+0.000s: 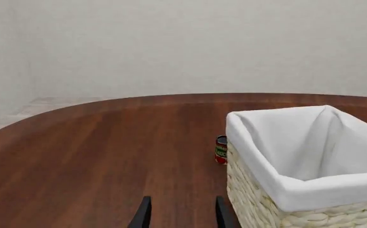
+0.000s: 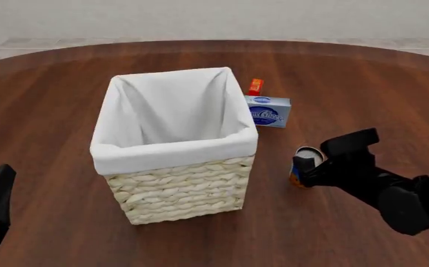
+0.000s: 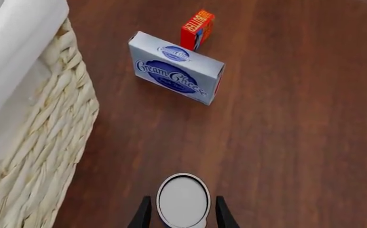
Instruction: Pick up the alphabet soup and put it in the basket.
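Note:
The alphabet soup (image 2: 308, 153) stands upright on the table just right of the basket (image 2: 174, 151), its silver top (image 3: 183, 199) facing up. My right gripper (image 2: 311, 164) is open, one finger on each side of the can, with narrow gaps showing in the right wrist view (image 3: 182, 213). The basket is a tall cream wicker square with a white liner (image 1: 310, 187), and its woven wall (image 3: 37, 142) is close beside the can. At the front left, my left gripper (image 2: 4, 175) is open and holds nothing (image 1: 180, 213).
A blue-white box (image 2: 268, 111) (image 3: 174, 66) stands beyond the can, with a small orange-red box (image 2: 255, 86) (image 3: 197, 28) behind it. A small red-labelled can (image 1: 221, 149) shows past the basket's corner in the left wrist view.

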You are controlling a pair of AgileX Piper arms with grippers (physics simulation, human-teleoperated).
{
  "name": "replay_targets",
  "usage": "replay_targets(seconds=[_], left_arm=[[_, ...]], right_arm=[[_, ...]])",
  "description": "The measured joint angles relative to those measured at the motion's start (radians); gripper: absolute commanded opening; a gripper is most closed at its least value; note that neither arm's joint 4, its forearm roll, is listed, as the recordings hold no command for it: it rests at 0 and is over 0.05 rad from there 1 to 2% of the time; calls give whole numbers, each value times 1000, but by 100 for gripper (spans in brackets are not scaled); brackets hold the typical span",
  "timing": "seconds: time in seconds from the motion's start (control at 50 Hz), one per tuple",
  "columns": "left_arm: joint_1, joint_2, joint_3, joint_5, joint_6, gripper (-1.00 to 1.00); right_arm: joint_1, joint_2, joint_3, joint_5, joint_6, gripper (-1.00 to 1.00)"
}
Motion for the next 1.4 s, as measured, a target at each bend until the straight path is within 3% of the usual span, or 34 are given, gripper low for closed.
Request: replay_targets(seconds=[1.08,1.1,1.4], left_arm=[[0,0,0,0,0,100],[0,0,0,0,0,100],[0,0,0,0,0,100]], right_arm=[[0,182,-42,-34,2,100],[0,182,-42,-34,2,-100],[-4,180,-40,-35,-14,-100]])
